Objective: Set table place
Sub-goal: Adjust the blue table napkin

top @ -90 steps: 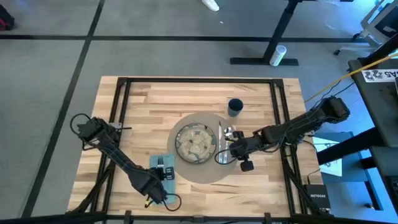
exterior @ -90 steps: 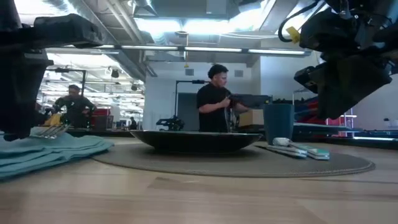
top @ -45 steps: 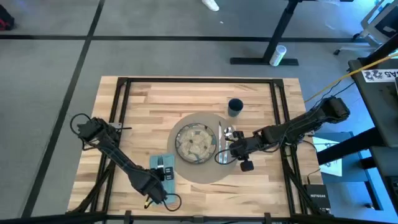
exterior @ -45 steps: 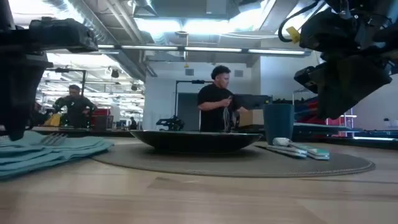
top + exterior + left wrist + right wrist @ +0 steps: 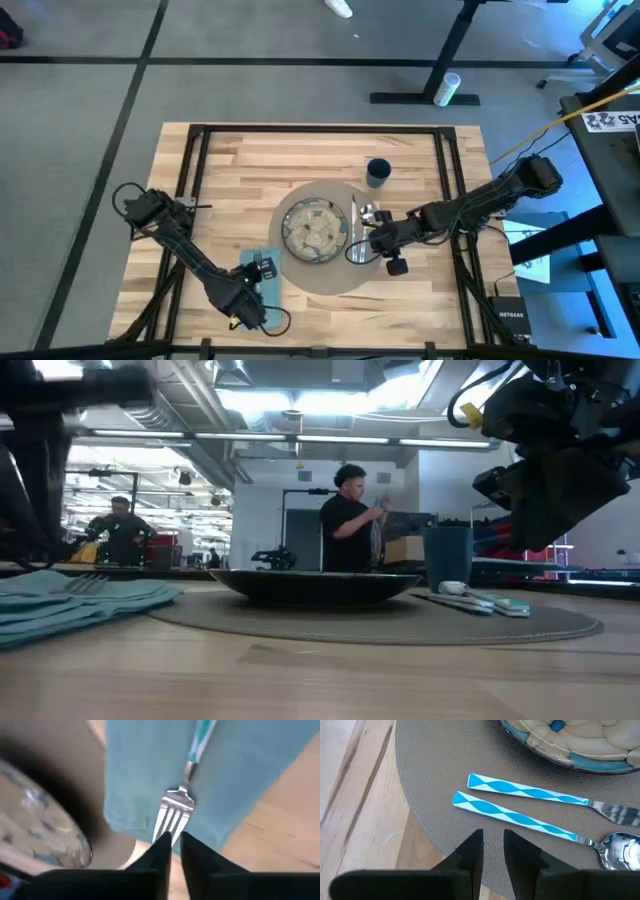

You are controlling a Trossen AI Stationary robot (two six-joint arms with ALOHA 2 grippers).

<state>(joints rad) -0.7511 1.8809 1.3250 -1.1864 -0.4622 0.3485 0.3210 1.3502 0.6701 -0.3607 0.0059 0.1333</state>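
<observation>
On the table (image 5: 230, 180) lies a round grey-brown placemat (image 5: 335, 275) with a speckled plate (image 5: 313, 228) on it. A knife (image 5: 527, 791) and a spoon (image 5: 520, 817) with blue-and-white handles lie side by side on the mat, to the plate's right. A dark-blue cup (image 5: 378, 172) stands at the mat's far right. The teal napkin (image 5: 262, 272) lies left of the mat with the fork (image 5: 175, 812) flat on it. My left gripper (image 5: 175, 840) hovers above the fork's tines, narrowly open. My right gripper (image 5: 493, 837) hangs above the mat near the handles' ends, narrowly open.
The black frame rails (image 5: 195, 170) run along the table's left and right sides. Bare wood shows on the far left and near right of the top. People stand in the room behind the table (image 5: 350, 520).
My left gripper has risen off the napkin and drawn back toward the table's near-left corner. The fork's tines, held up a little a second ago, now lie flat on the napkin. My right gripper has kept still.
</observation>
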